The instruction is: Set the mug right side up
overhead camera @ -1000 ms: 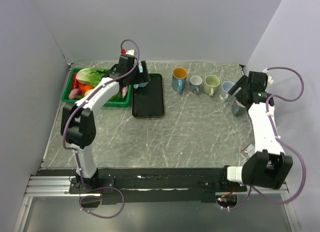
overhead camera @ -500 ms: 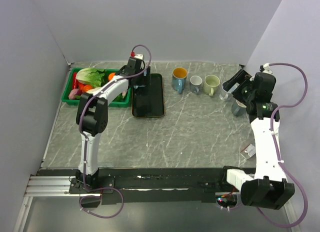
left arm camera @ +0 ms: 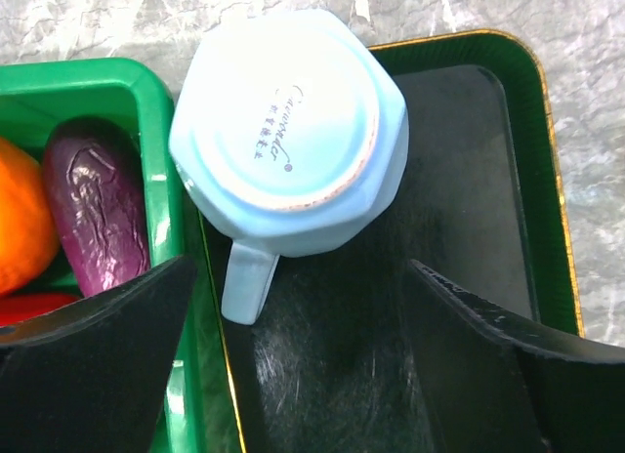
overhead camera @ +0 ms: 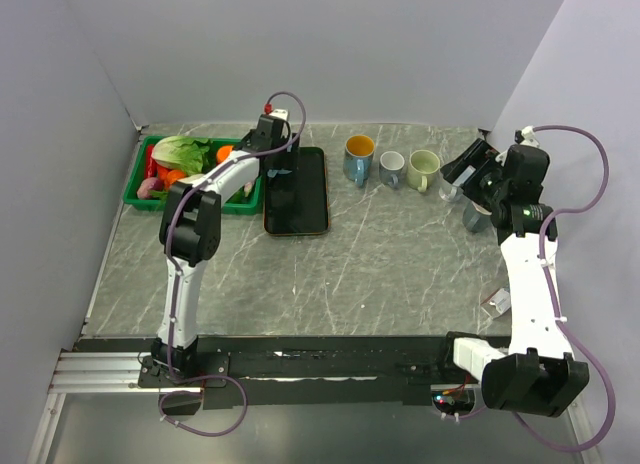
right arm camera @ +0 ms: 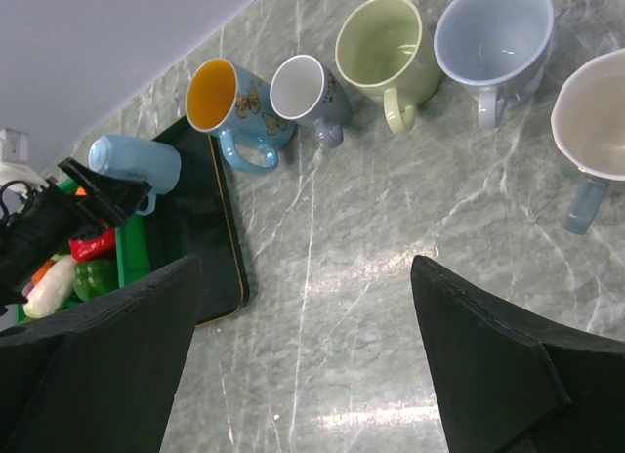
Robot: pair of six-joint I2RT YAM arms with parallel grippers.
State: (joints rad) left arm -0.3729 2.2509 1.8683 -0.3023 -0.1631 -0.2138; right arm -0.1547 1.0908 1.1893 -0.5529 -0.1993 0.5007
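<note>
A: Where is the light blue mug [left arm camera: 288, 131] to be found?

B: It is seen rim-down at the far left corner of the black tray [left arm camera: 469, 228], with its marked base turned up to the left wrist camera. Its handle [left arm camera: 246, 287] is pointed back toward the gripper, along the tray's left edge. The green crate [left arm camera: 127, 77] is set just beside that edge, and an eggplant [left arm camera: 98, 214] is lying in it.

A: Is anything being gripped?

B: Nothing is. The left gripper [left arm camera: 298, 277] is held spread wide over the tray, and the mug is just ahead of its fingertips, not between them. The right gripper [right arm camera: 308, 267] is also spread and empty, well off to the tray's right, above the row of upright mugs [right arm camera: 381, 48].

A: How is the pick-up best done?

B: A grasp across the body is judged the safer one. The fingers should be brought down over two opposite flat faces of the wall, with the handle left outside the jaws. Little room is left on the tray's left side, so the crate rim should be cleared by that finger. The glaze is likely slick, so a firm closing is advised. The mug should be lifted clear of the tray before it is rolled over, then set down nearer the tray's middle.
</note>
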